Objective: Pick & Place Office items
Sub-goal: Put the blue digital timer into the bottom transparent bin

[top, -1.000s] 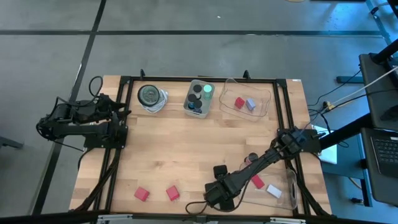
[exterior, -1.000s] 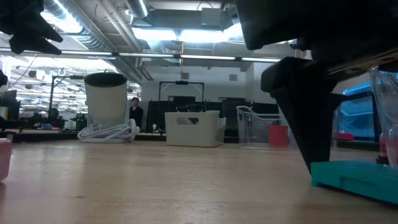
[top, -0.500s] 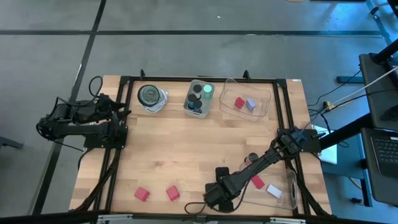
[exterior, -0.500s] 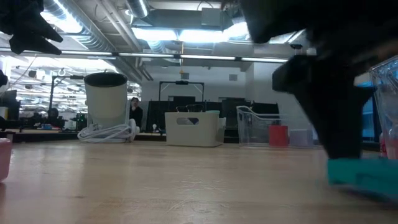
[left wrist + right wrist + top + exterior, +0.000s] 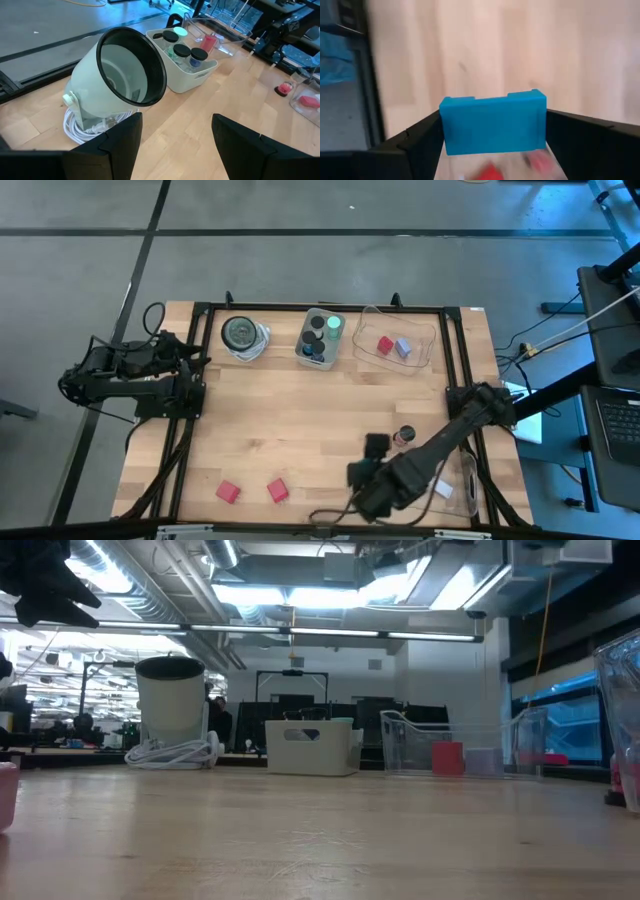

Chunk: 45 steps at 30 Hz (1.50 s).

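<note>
Now the right tool (image 5: pixel 492 145) holds a teal block (image 5: pixel 492 122) between its two dark fingers (image 5: pixel 415 145), and the block sits across the gap with wooden counter (image 5: pixel 520 45) seen beyond it. In the high view the right arm (image 5: pixel 440 450) reaches over the near right part of the counter (image 5: pixel 290 420), above a clear tray (image 5: pixel 468 485) which contains a white block (image 5: pixel 441 488). A short dark cylinder (image 5: pixel 405 436) stands just beside the arm. Two red blocks (image 5: pixel 228 492) lie near the front edge on the left side, close to each other but apart. At the far edge a small white bin (image 5: pixel 321 338) carries dark cylinders and one bright green cylinder (image 5: pixel 334 323); beside it another clear tray (image 5: pixel 400 340) has a red block (image 5: pixel 385 345) and a lavender block (image 5: pixel 403 348). The left tool (image 5: pixel 175 145) rests at the left edge with its fingers partly open and nothing between them, facing a pale round lamp (image 5: pixel 117 80) with a coiled white cable (image 5: pixel 80 132).
</note>
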Available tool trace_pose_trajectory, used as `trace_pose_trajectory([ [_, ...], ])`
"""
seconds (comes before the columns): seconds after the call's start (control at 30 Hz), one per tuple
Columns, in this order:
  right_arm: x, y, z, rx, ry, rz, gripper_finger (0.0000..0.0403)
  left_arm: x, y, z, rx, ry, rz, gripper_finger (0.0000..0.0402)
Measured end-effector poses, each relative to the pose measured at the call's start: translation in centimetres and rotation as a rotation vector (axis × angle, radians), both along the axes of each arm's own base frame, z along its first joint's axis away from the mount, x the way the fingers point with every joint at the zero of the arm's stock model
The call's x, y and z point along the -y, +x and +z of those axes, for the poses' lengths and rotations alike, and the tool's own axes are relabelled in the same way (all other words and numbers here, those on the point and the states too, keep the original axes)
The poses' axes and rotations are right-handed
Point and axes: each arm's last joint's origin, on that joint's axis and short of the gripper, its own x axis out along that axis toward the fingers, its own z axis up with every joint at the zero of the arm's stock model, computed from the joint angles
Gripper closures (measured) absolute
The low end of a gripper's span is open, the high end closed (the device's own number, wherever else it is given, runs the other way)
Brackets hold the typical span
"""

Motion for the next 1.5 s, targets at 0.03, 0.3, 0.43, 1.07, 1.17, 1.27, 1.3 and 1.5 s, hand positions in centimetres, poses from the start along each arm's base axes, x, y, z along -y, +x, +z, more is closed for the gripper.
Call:
trace_pose_trajectory([
  [0.03, 0.2, -0.7, 0.5, -0.013, -0.009, -0.036, 0.0105, 0.0, 0.0, 0.0, 0.0, 0.0, 0.0, 0.0164],
  [0.3, -0.2, -6.2, 1.7, -0.056, 0.001, -0.263, 0.0105, 0.0, 0.0, 0.0, 0.0, 0.0, 0.0, 0.0164],
  [0.43, -0.7, -8.4, -0.6, -0.114, -0.044, -0.353, 0.0105, 0.0, 0.0, 0.0, 0.0, 0.0, 0.0, 0.0164],
  [1.07, -1.0, -9.9, -8.6, -0.181, 0.002, -0.448, 0.0084, 0.0, 0.0, 0.0, 0.0, 0.0, 0.0, 0.0164],
  [1.17, -0.9, -9.9, -9.0, -0.18, 0.003, -0.453, 0.0083, 0.0, 0.0, 0.0, 0.0, 0.0, 0.0, 0.0164],
  [1.27, -0.8, -9.8, -9.4, -0.17, 0.014, -0.484, 0.0082, 0.0, 0.0, 0.0, 0.0, 0.0, 0.0, 0.0164],
  [1.3, -0.8, -9.9, -9.5, -0.173, 0.016, -0.494, 0.0082, 0.0, 0.0, 0.0, 0.0, 0.0, 0.0, 0.0164],
  [1.5, -0.8, -9.8, -9.6, -0.169, 0.026, -0.5, 0.0077, 0.0, 0.0, 0.0, 0.0, 0.0, 0.0, 0.0164],
])
